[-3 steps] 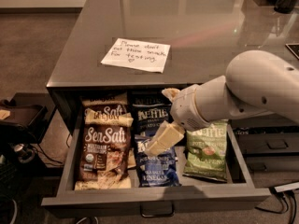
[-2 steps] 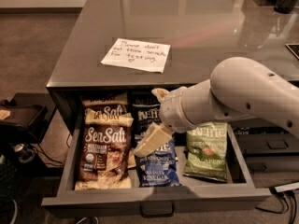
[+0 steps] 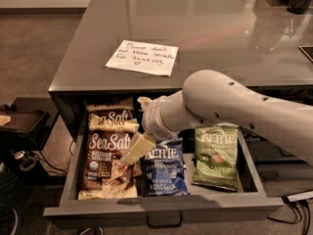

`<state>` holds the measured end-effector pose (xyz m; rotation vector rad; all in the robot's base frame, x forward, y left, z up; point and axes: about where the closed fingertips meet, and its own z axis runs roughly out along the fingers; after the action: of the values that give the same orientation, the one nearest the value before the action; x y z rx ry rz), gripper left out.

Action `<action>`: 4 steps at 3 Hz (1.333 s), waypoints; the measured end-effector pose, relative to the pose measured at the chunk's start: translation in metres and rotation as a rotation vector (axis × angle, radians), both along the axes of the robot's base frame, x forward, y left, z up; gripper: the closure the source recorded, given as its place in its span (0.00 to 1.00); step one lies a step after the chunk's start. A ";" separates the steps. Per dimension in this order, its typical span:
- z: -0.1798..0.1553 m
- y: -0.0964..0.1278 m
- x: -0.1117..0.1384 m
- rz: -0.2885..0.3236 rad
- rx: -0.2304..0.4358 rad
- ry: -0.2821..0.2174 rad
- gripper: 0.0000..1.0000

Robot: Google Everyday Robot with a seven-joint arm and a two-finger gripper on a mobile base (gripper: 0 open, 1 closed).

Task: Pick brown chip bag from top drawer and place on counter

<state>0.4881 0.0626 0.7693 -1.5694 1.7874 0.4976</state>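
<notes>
The top drawer [image 3: 73, 165] is pulled open below the counter [image 3: 205, 18]. A brown chip bag [image 3: 103, 163] with white "Sea Salt" script lies flat at the drawer's left front. A second like bag [image 3: 111, 118] lies behind it. My gripper [image 3: 132, 131] hangs over the drawer at the right edge of the brown bags. Its cream fingers [image 3: 135, 149] are spread apart and hold nothing. The lower finger points down-left over the front brown bag's right side. My white arm crosses the drawer from the right and hides its back middle.
A blue Kettle bag [image 3: 164, 173] lies in the drawer's middle and a green Kettle bag [image 3: 215, 155] at its right. A white handwritten note [image 3: 143, 58] lies on the counter. Darker drawers [image 3: 274, 148] stand to the right. Black gear and cables [image 3: 22, 131] sit on the floor at left.
My gripper and arm have moved left across the drawer, from over the blue and green bags to the right edge of the brown bags. The bags have not moved.
</notes>
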 end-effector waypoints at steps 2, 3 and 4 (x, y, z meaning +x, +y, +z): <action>-0.039 0.038 0.019 0.058 -0.019 -0.078 0.00; -0.054 0.055 0.028 0.092 -0.016 -0.100 0.00; -0.072 0.066 0.034 0.112 -0.013 -0.086 0.09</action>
<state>0.5225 0.1291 0.6973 -1.6811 1.6487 0.4646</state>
